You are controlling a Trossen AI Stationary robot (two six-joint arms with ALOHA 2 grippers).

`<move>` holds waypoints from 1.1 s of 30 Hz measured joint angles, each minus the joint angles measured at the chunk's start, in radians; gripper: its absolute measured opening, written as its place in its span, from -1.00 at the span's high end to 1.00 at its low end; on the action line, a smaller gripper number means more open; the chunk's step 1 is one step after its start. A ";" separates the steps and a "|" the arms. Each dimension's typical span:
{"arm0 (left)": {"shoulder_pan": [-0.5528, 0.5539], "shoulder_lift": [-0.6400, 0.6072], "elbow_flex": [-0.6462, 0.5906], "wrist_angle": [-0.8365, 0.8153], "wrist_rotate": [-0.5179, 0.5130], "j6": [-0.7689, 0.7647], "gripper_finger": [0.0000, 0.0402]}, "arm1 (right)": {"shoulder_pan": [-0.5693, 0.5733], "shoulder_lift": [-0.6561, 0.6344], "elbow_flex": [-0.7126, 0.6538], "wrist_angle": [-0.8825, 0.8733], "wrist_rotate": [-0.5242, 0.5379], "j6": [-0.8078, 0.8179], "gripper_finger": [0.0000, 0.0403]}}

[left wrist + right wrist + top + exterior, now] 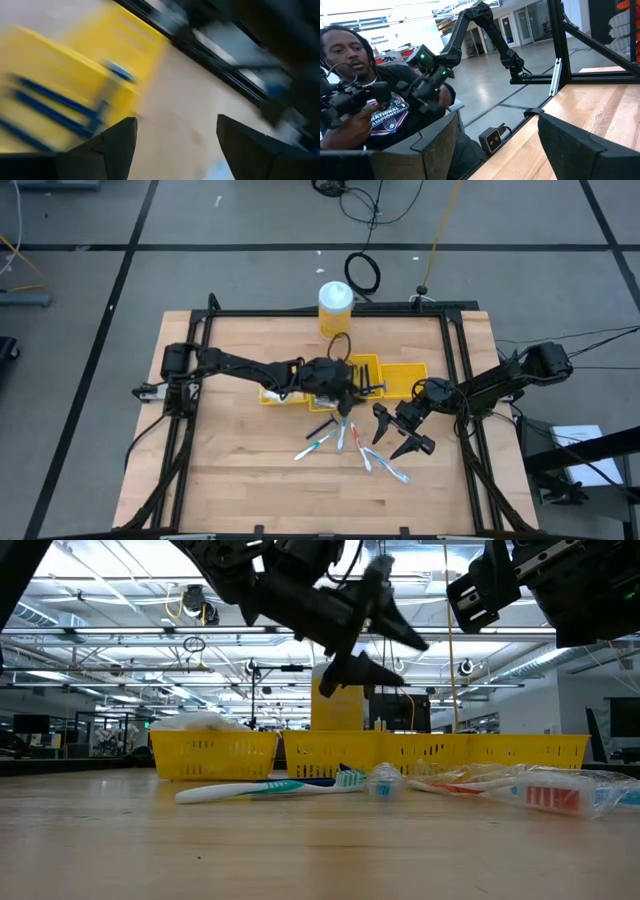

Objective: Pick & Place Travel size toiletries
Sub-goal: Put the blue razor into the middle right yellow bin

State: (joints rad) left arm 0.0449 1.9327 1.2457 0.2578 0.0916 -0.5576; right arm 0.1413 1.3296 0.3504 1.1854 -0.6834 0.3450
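Several slim toothbrushes (345,442) lie flat on the wooden table near its middle. In the low view a white-teal one (270,789) lies in front and wrapped ones (545,792) to the right. Dark blue razors (50,112) lie in a yellow bin (372,372). A white puffy packet (200,721) tops the leftmost bin. My left gripper (343,402) (176,119) hangs open at the bins' near edge, above the table and holding nothing. My right gripper (398,432) (497,116) is open and raised just right of the toothbrushes, also holding nothing.
A row of yellow bins (430,752) stands behind the toothbrushes. A tall yellow canister with a white lid (335,307) stands at the far edge. A black frame (455,360) borders the table. Bare wood (240,470) lies near left. A person (375,100) sits beyond the table.
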 joint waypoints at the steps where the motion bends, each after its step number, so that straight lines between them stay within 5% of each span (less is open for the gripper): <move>1: -0.012 0.000 0.000 -0.008 0.057 0.008 -0.35 | 0.000 0.000 0.000 0.000 -0.001 0.000 -0.30; 5: -0.098 0.000 0.000 -0.126 0.059 0.018 -0.36 | 0.000 0.000 0.000 0.000 -0.001 0.002 -0.30; 13: -0.303 -0.005 0.000 -0.367 -0.267 0.048 -0.26 | 0.000 0.000 0.000 -0.001 0.000 -0.001 -0.30; 18: -0.380 -0.005 0.000 -0.585 -0.544 -0.103 -0.18 | 0.000 0.000 0.000 -0.001 0.001 -0.001 -0.30; 21: -0.395 -0.005 0.000 -0.678 -0.624 -0.174 -0.13 | 0.000 0.000 0.000 0.000 0.001 -0.001 -0.30; 33: -0.374 0.049 0.001 -0.731 -0.562 -0.237 0.10 | 0.000 0.000 0.000 -0.004 0.002 0.000 -0.30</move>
State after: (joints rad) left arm -0.3291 1.9818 1.2465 -0.4728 -0.4703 -0.7943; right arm 0.1413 1.3296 0.3504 1.1810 -0.6813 0.3454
